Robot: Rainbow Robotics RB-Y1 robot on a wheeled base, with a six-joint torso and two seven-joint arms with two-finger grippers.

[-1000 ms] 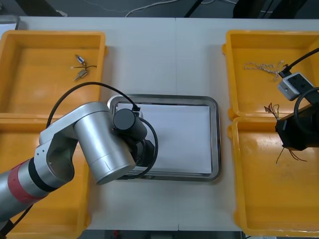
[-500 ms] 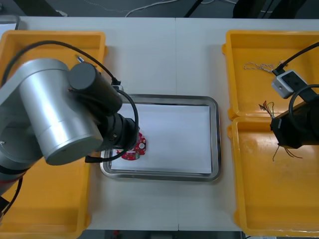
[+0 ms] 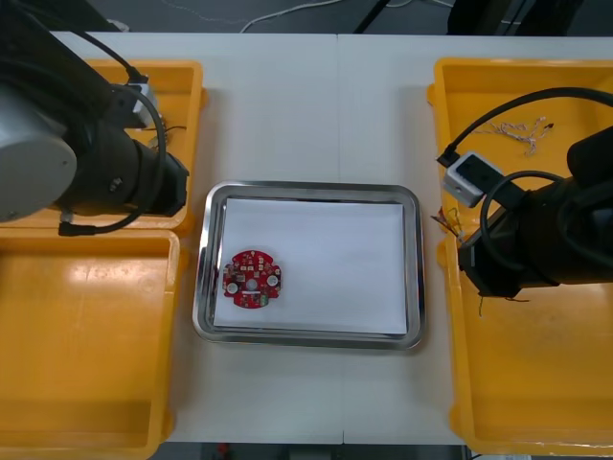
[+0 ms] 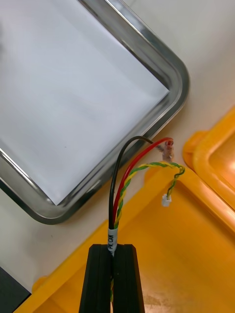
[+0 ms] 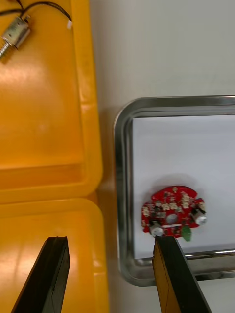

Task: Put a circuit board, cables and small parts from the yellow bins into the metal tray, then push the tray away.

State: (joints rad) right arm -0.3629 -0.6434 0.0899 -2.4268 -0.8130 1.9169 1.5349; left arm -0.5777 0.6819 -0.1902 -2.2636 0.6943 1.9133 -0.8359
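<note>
While the right tool (image 4: 116, 250) pinches a limp, light cable bundle (image 4: 126, 181) near its labelled end, just beside the metal tray (image 4: 172, 68), the circuit board (image 3: 252, 280) lies in the tray; the left tool (image 5: 110, 240) gapes empty by the left yellow bins (image 5: 49, 122); loose ends may snag.

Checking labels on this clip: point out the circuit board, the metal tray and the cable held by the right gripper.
circuit board (image 3: 251, 278), front view, middle of the red disc.
metal tray (image 3: 311, 190), front view, far rim.
red and yellow cable (image 4: 116, 212), right wrist view, wire bundle above the white label.
</note>
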